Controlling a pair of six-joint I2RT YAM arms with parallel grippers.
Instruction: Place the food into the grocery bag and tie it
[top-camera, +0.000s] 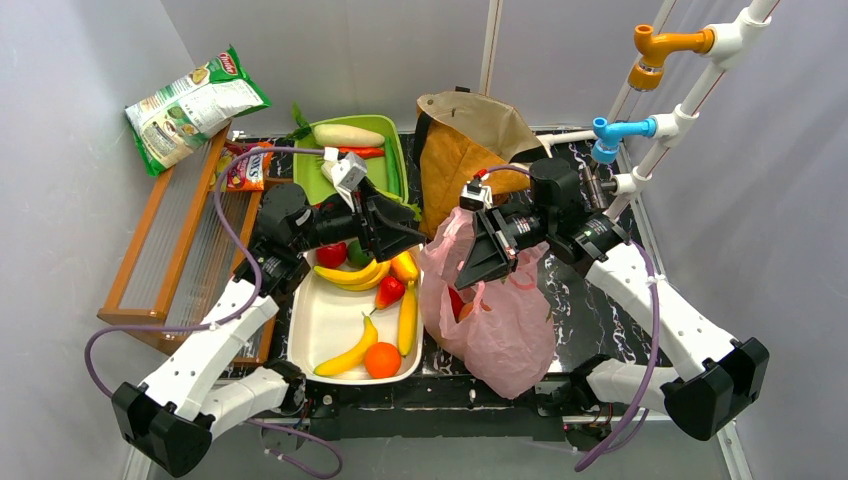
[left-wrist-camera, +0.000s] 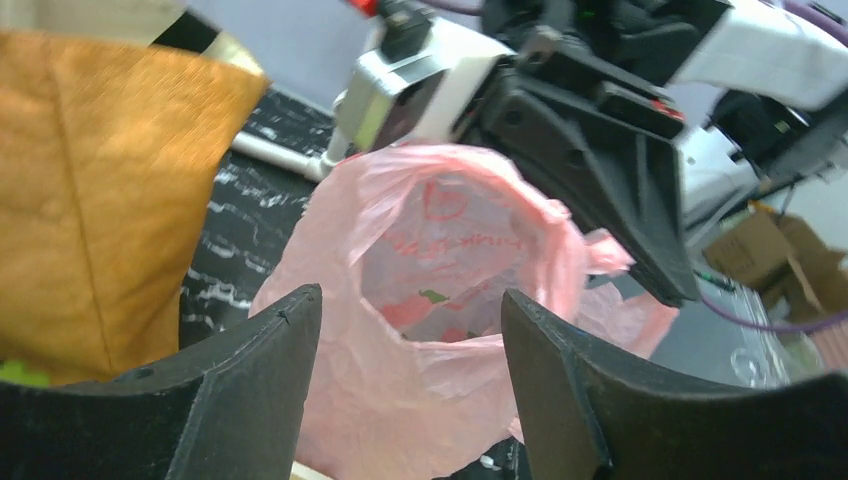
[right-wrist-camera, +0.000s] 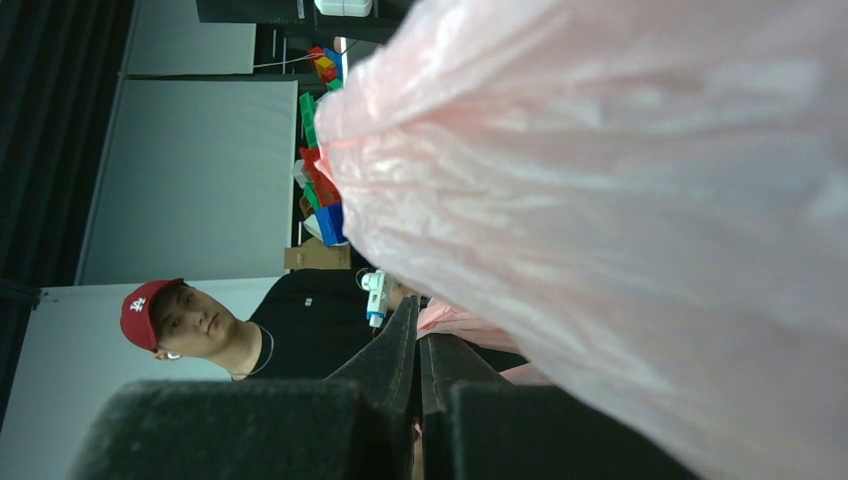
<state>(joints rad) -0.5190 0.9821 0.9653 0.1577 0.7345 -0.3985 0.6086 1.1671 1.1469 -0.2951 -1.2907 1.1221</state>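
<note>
Pink film fills much of the right wrist view: the grocery bag (top-camera: 505, 335) sits on the dark marbled table (top-camera: 590, 310) between the two arms, just right of the white tray (top-camera: 300, 340), with its mouth lifted and gaping toward the left arm. The right gripper (top-camera: 469, 277) reaches down to the bag's upper edge, and in the right wrist view its fingers (right-wrist-camera: 400, 340) are pressed together with a sliver of pink plastic caught between them; whether that is a handle loop or plain rim I cannot tell, since the billowing bag (right-wrist-camera: 620, 200) hides the rest. The left gripper (top-camera: 410, 228) hovers over the far end of the tray, pointing at the bag's opening. From its own camera its fingers (left-wrist-camera: 250, 360) stand well apart with nothing between them, framing the bag (left-wrist-camera: 450, 230) beyond. Something red and orange (top-camera: 457, 303) shows through the film inside the bag. Most of the food lies in the tray: bananas (top-camera: 350, 275) bunched at the far end, another banana (top-camera: 345, 357) and an orange (top-camera: 382, 360) at the near end, a red piece (top-camera: 390, 290) between them. Behind stand a brown paper bag (top-camera: 460, 150) and a green tray (top-camera: 310, 175) holding a white radish (top-camera: 348, 134); a crisp packet (top-camera: 190, 105) leans at the far left.
</note>
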